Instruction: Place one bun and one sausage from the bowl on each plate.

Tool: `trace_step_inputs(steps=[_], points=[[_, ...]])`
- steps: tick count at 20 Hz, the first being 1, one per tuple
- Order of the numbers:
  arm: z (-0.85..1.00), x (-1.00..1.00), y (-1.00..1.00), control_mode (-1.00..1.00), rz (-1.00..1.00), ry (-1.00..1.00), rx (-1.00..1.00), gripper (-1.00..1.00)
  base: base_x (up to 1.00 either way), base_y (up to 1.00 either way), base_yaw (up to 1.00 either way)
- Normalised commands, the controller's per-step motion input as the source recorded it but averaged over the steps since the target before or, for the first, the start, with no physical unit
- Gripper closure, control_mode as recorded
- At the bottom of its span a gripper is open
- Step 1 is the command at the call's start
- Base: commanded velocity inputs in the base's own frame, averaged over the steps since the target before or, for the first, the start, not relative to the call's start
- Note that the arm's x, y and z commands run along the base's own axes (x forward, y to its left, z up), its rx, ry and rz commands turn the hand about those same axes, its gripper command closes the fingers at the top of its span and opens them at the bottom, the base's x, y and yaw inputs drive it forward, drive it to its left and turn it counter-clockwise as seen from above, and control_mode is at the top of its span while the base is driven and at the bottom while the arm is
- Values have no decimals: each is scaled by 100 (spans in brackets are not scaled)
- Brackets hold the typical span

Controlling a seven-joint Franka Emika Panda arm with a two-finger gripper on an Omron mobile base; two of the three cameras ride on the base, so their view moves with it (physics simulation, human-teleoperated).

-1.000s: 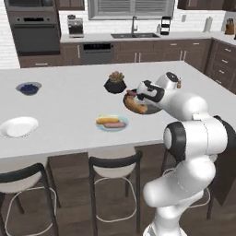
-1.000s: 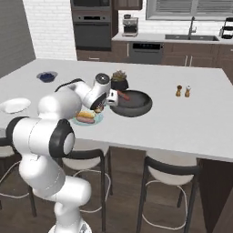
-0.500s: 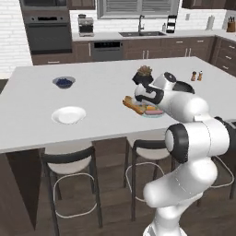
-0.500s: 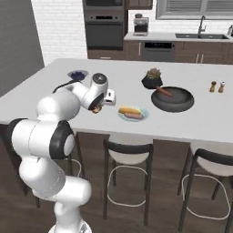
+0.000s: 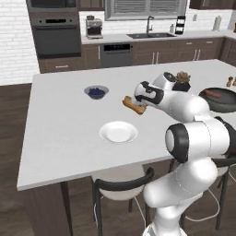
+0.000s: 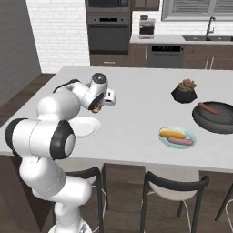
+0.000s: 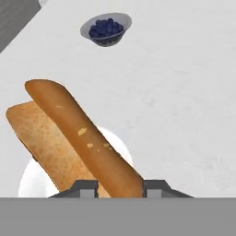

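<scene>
Two plates sit on the white counter (image 5: 60,138). One is the plain white plate (image 5: 118,132), lying bare near the front edge. The other is the pale blue-green plate (image 6: 178,137), and it has one bun (image 6: 172,133) and one sausage (image 6: 179,142) lying side by side on it.

One big dark grey bowl (image 6: 217,119) sits at about 2 o'clock from the blue-green plate, close to it. One sausage in the bowl (image 6: 208,108) lies inside it. In the left base view the same bowl shows at the right edge of the picture.

One more bun, the held bun (image 5: 134,106), is pinched in the gripper (image 5: 141,108). The two fingers are clamped tight on one end of it. It is a long split hot dog bun, brown on top and toasty on the cut side. It is up in the air, above the counter, at about 1 o'clock from the white plate and near it. In the hand view the bun sticks out from between the finger tips and hides much of the white plate under it.

One small grey bowl of blue berries (image 5: 96,91) sits at about 11 o'clock from the white plate, well apart from it. One black pot with a succulent (image 6: 184,91) stands at about 10 o'clock from the big bowl.

The white arm bends up from its base and reaches out low over the counter. The hand points mostly down, a bit tilted, toward the white plate.
</scene>
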Motion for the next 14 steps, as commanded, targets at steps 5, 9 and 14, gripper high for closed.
trace_step_inputs(steps=[5, 9, 14], points=[[-47, 59, 97, -100, -11, 24, -3, 100, 0, 0, 0], [-93, 44, 11, -100, -8, 20, -1, 100, 0, 0, 0], [-89, 9, 0, -100, -3, 13, -2, 100, 0, 0, 0]])
